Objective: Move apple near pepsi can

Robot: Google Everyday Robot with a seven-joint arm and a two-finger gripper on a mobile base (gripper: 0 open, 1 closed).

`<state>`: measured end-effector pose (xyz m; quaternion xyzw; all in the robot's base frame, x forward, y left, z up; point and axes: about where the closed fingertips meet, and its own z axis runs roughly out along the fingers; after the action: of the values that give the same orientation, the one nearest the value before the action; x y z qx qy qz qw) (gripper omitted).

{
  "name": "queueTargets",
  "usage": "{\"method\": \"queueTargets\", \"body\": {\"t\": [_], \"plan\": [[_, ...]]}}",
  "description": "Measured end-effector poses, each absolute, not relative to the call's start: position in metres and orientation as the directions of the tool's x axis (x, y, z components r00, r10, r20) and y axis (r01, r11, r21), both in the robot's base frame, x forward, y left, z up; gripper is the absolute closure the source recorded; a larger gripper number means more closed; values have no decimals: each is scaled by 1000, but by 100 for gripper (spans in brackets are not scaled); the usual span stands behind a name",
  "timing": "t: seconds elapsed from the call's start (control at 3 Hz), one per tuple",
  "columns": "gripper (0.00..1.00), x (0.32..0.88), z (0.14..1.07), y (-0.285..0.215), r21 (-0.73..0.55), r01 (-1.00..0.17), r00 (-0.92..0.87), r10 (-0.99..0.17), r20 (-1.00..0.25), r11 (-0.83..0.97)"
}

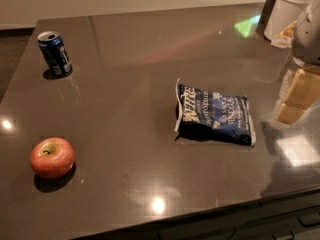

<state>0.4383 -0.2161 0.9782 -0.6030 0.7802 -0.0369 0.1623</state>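
The red-orange apple [52, 157] sits on the dark countertop at the front left, stem up. The dark blue pepsi can [55, 53] stands upright at the back left, well behind the apple. My gripper [296, 100] hangs at the right edge of the view, above the counter's right side. It is far from both the apple and the can, and it holds nothing that I can see.
A flat dark blue chip bag [214, 114] with white lettering lies in the middle right, between the gripper and the apple. A white container [290, 9] stands at the back right corner. The counter's front edge [200, 214] runs along the bottom.
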Motion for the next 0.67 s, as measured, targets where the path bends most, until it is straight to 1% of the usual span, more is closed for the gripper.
{"method": "queueTargets", "body": {"t": [0.33,0.67], "plan": [[0,445,980,-200,-255,-933,-199,-953,-227,255],[0,454,980,-173,-259,-940,-158,-955,-252,224]]}}
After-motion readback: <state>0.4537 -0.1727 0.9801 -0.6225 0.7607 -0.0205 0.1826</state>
